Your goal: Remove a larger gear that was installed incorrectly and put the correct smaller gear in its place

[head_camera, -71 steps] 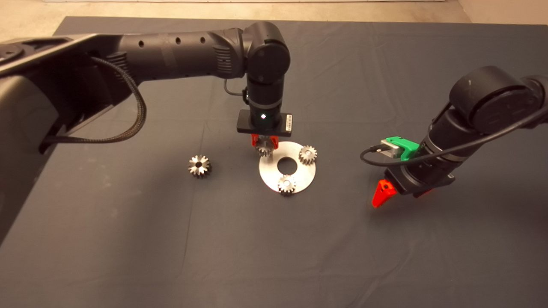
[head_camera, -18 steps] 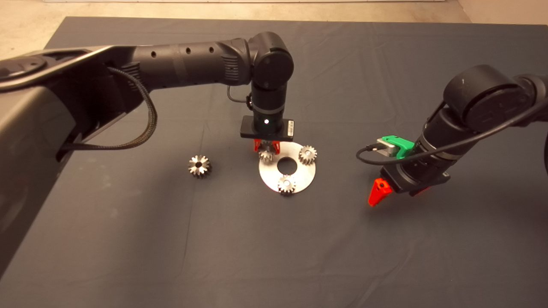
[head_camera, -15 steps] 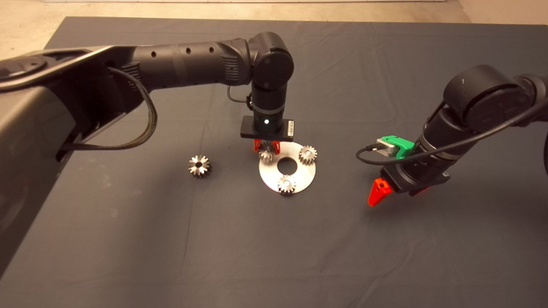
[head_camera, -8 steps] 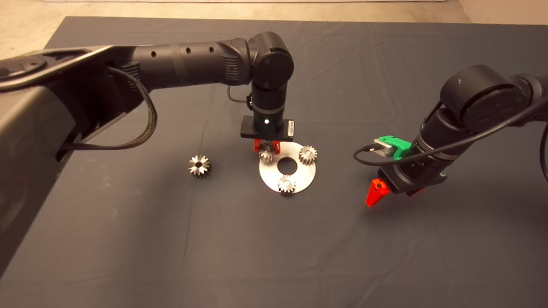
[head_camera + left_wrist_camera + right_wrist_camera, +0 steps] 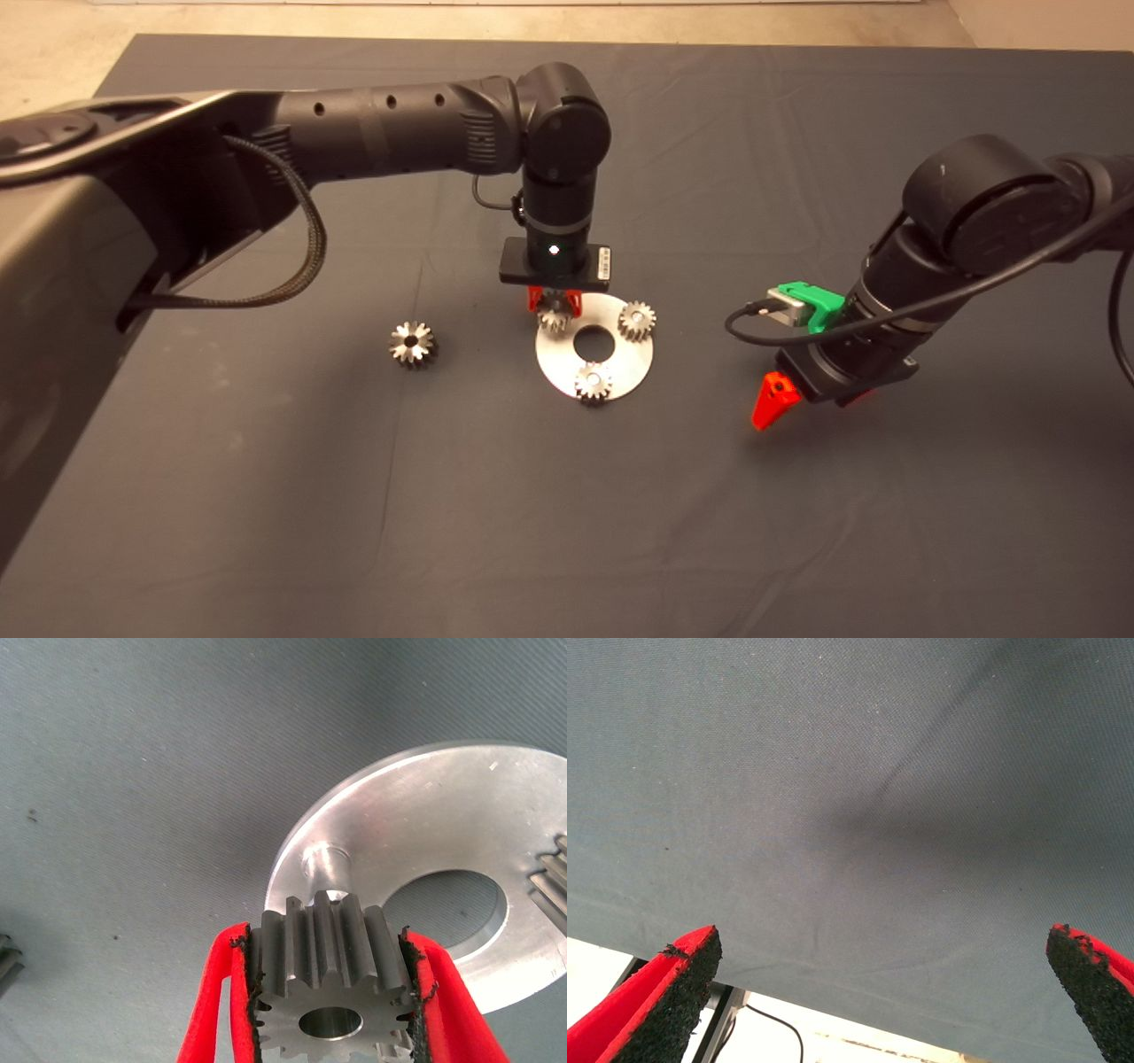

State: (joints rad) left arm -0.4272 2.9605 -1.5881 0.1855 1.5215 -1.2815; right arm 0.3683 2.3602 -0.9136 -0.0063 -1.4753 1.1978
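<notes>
The right gripper [image 5: 802, 399] has drifted slightly toward the plate [image 5: 620, 359], fingers wide apart. The left gripper [image 5: 330, 1010] clamps the small gear [image 5: 330, 970] above the plate's bare peg [image 5: 325, 864], seemingly not seated. The large gear [image 5: 413, 344] lies on the mat [image 5: 266, 496], well apart.

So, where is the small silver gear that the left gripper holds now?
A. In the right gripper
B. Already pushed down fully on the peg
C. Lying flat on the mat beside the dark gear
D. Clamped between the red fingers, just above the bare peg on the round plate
D: the left gripper clamps the small gear above the bare peg of the round plate.
</notes>
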